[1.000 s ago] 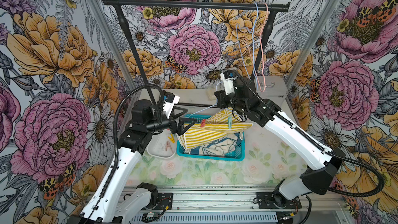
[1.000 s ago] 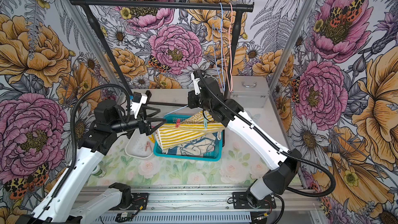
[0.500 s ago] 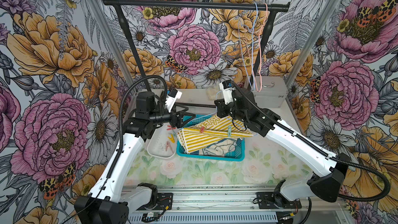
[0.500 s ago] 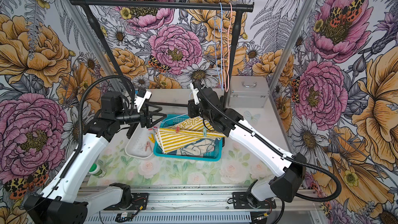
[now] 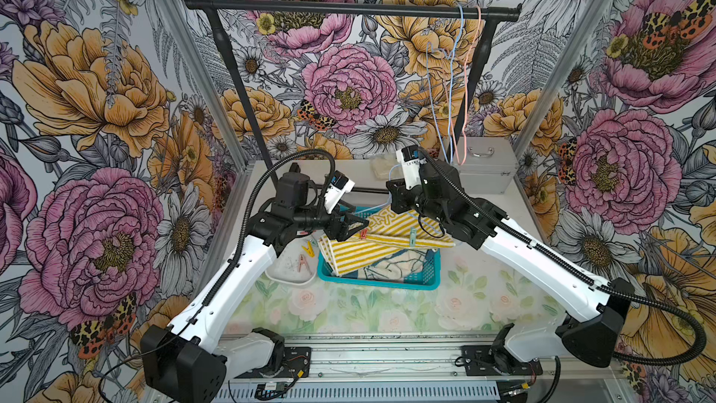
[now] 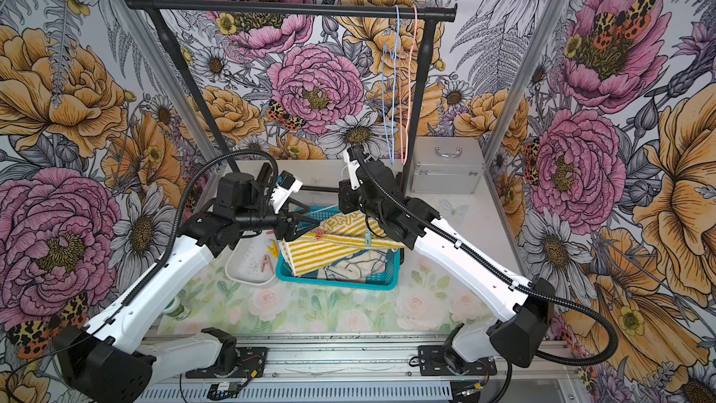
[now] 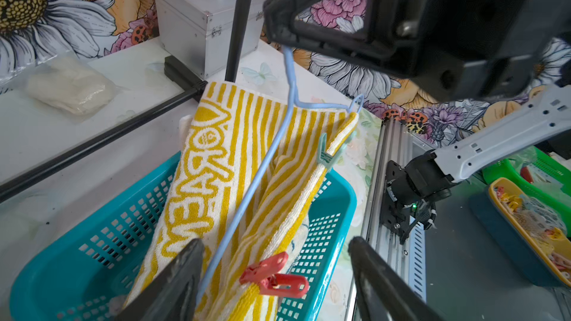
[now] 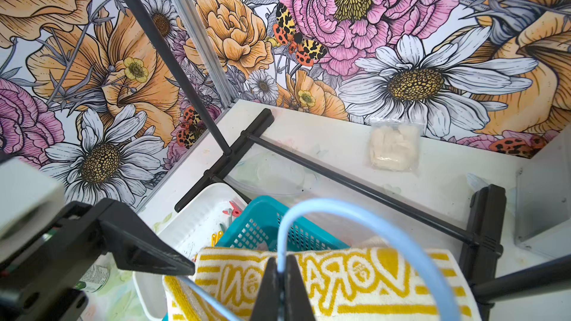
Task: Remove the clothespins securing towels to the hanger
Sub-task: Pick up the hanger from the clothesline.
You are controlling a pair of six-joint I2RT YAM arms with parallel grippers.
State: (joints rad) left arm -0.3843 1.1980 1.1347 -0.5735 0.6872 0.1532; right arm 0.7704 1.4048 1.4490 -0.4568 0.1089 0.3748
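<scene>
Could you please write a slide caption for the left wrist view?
Left gripper, jaws open, flanks a red clothespin clipped on the yellow-striped towel draped over a blue hanger, above the teal basket.

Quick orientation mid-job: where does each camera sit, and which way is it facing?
Top views: high over the arm bases, looking down and toward the back wall at the basket; both arms show.
Left wrist: behind the open left hand, looking over the red pin along the towel; its fingers show.
Right wrist: behind the right hand, shut on the hanger, facing the back wall; its fingers show.
Shared: both wrist views hold towel, hanger, basket and the opposite hand.
</scene>
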